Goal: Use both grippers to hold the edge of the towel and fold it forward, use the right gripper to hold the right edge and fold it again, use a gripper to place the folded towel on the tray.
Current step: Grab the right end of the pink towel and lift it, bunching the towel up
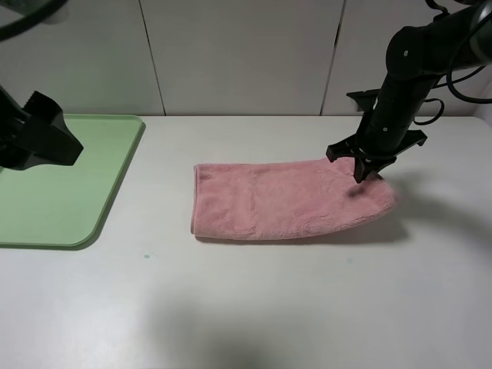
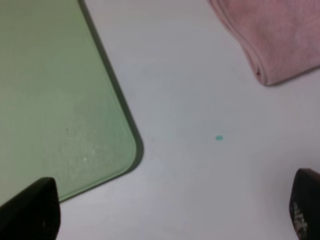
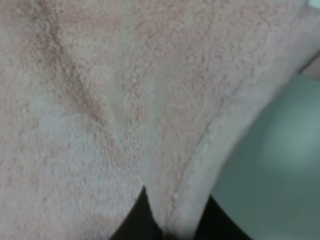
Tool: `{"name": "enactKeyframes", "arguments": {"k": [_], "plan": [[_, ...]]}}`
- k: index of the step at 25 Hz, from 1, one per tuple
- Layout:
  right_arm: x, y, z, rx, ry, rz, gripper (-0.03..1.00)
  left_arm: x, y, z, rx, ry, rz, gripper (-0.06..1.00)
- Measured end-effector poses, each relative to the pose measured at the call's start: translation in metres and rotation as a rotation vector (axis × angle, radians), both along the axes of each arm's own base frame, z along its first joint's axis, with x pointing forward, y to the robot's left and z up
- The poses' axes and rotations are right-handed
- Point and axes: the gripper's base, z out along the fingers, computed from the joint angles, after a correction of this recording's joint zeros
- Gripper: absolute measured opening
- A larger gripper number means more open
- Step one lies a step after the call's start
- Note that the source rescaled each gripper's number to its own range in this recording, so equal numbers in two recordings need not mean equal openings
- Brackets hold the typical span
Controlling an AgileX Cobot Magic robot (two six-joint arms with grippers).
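First fold judged complete: the pink towel lies doubled on the table, beside the green tray and apart from it. The right gripper is clamped on the towel edge farthest from the tray; second fold and placement are outstanding. The left gripper hangs over the tray, jaws apart and empty.

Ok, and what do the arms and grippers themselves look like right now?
Both are matte black. The right arm is a thick rounded tube with small bolts at its joint and black cables looping beside it. The right gripper has a flat crossbar and slim tapered fingers. The left gripper looks blocky and wedge-shaped; no markings are readable.
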Motion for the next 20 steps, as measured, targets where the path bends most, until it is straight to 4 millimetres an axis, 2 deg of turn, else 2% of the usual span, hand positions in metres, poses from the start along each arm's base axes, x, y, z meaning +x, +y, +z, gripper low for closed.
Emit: {"name": "enactKeyframes", "arguments": {"k": [10,20], "plan": [[-0.007,-0.008,0.030,-0.071,0.002,-0.011,0.07,0.000,0.000,0.000,0.000,0.000,-0.001,0.90],[0.005,-0.007,0.075,-0.082,-0.003,-0.074,0.07,0.000,0.000,0.000,0.008,-0.001,-0.011,0.90]]}}
